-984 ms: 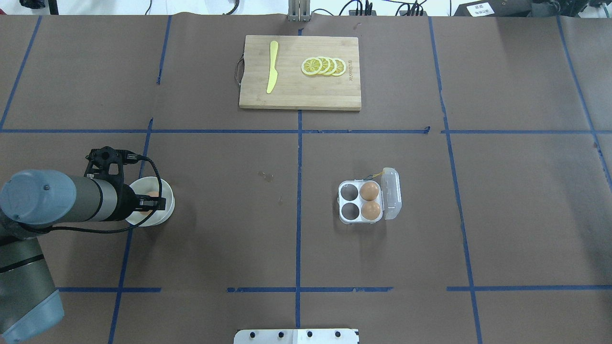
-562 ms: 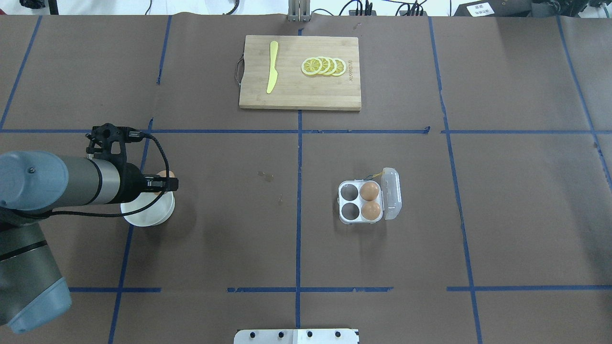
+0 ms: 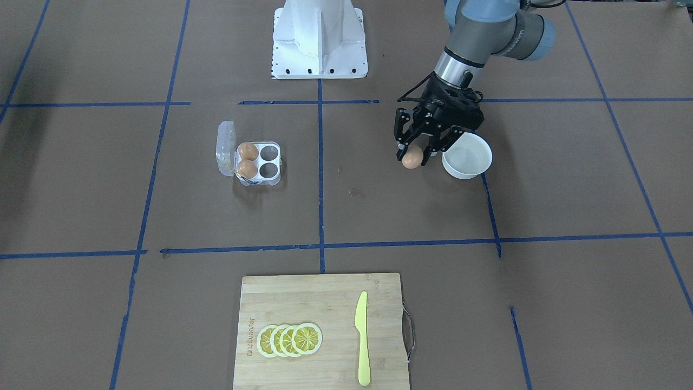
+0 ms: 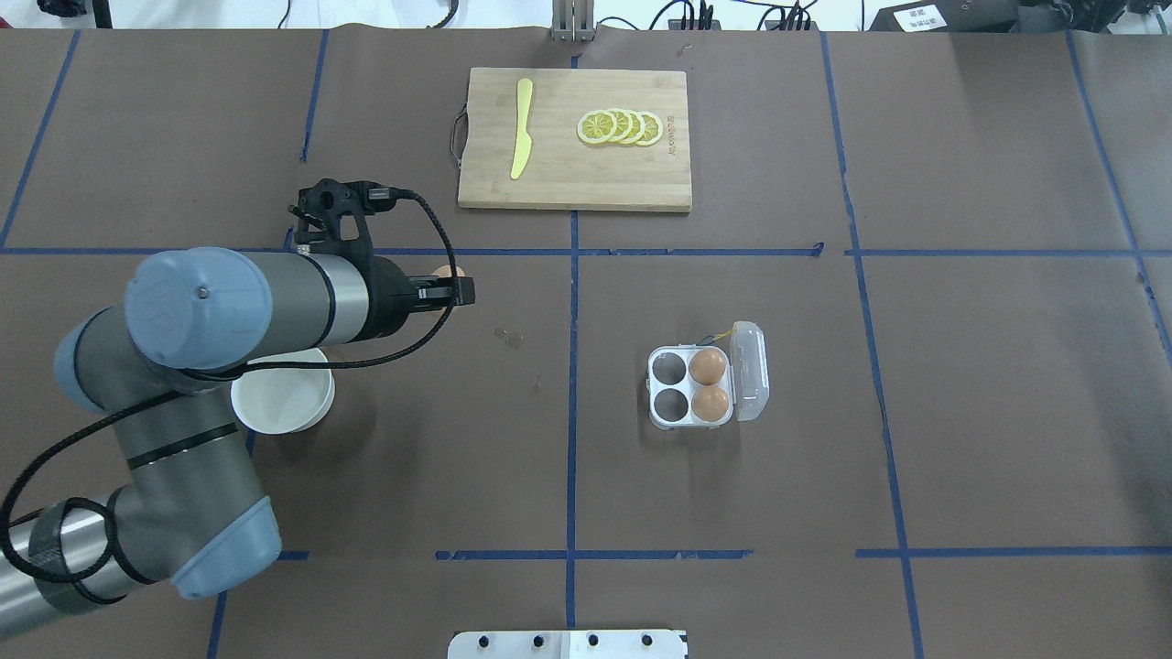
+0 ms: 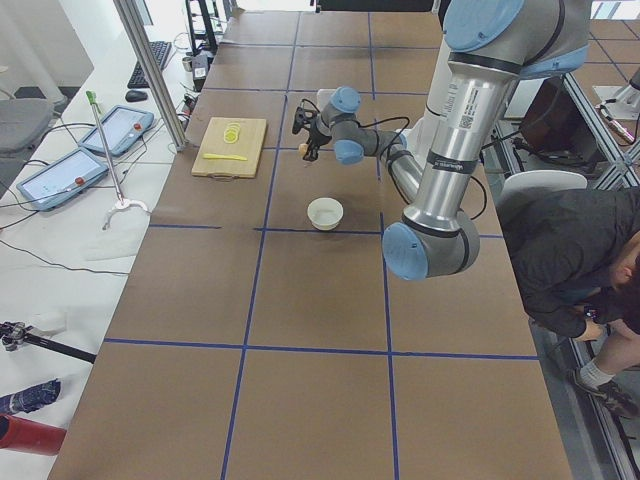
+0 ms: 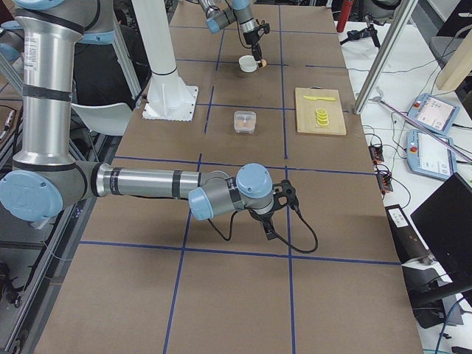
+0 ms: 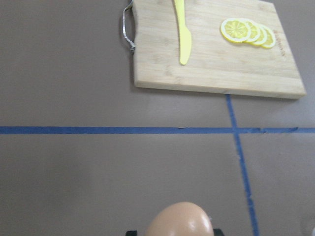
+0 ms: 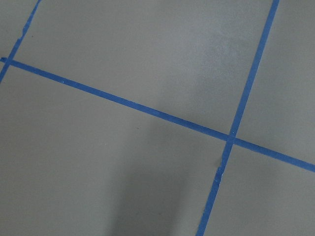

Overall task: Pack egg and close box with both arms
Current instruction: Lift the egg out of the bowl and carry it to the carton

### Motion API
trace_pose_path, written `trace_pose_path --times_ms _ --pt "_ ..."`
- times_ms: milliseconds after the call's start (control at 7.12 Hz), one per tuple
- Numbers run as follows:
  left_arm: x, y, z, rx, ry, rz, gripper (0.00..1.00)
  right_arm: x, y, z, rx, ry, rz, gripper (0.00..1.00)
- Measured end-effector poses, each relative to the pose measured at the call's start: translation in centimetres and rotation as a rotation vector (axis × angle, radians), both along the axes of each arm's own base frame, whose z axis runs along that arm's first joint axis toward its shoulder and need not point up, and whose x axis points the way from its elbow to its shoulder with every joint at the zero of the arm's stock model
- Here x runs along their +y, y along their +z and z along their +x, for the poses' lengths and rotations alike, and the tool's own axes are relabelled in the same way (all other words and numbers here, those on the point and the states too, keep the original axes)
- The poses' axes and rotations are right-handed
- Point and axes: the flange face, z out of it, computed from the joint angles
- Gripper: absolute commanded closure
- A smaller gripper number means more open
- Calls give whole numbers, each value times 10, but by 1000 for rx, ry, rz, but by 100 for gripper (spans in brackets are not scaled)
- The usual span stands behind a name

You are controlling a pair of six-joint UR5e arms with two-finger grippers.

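My left gripper (image 3: 414,154) is clamped on the egg (image 3: 412,158), fingers closed around it from above. The egg hangs in the air off the table, beside the white bowl (image 3: 468,157) on the side towards the box (image 3: 259,161), and well apart from the box. In the left wrist view the egg sits at the bottom edge, with the cutting board (image 7: 211,46) ahead.

The box stands on the table with its clear lid (image 4: 749,371) open, swung out on the side away from my left arm. Two brown eggs (image 4: 708,366) fill the two cells next to the lid. The two cells nearer my left arm are empty.

My right gripper (image 6: 269,230) shows only in the exterior right view, high over bare table and well away from the box. I can't tell whether its fingers are apart or together. The right wrist view shows only table and blue tape.

A yellow knife (image 4: 521,128) and lemon slices (image 4: 621,126) lie on the cutting board.
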Motion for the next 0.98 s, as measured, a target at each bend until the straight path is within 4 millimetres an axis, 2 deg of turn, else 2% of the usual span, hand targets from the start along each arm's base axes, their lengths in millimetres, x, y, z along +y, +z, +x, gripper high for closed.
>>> trace_pose_path --times_ms 141,422,703,984 --pt "13 -19 21 77 -47 48 100 0 1 0 0 0 -2 0" --pt "37 -38 65 166 -104 112 100 0 1 0 0 1 -2 0" --pt "51 -65 118 171 -131 152 100 1 1 0 0 1 -4 0" --pt "53 -62 147 140 -124 197 100 1 2 0 0 1 -6 0"
